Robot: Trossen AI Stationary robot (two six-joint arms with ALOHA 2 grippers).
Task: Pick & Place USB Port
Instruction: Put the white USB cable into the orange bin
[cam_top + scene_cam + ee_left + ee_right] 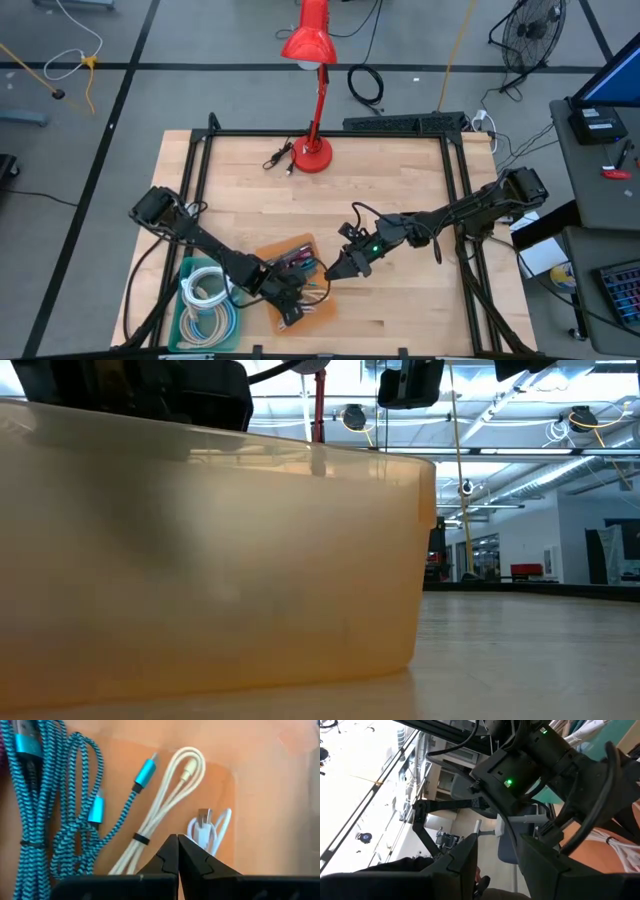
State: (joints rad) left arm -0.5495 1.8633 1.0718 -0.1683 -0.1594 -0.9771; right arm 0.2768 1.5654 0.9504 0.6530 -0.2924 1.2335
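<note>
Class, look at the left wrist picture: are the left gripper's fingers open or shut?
Shut. The left gripper fingertips meet with no gap, above the cables in the orange bin.

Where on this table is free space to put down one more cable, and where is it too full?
Free: the bare wood between the red lamp and the arms, and the table's right half. Crowded: the front-left, where the orange bin, green bin and both grippers meet.

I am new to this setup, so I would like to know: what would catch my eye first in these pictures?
The bright red desk lamp at the table's far edge stands out first. Next, near the front edge, the translucent orange plastic bin holds teal braided cables and white cables, with the shut left gripper over them and the right gripper at the bin's edge.
</note>
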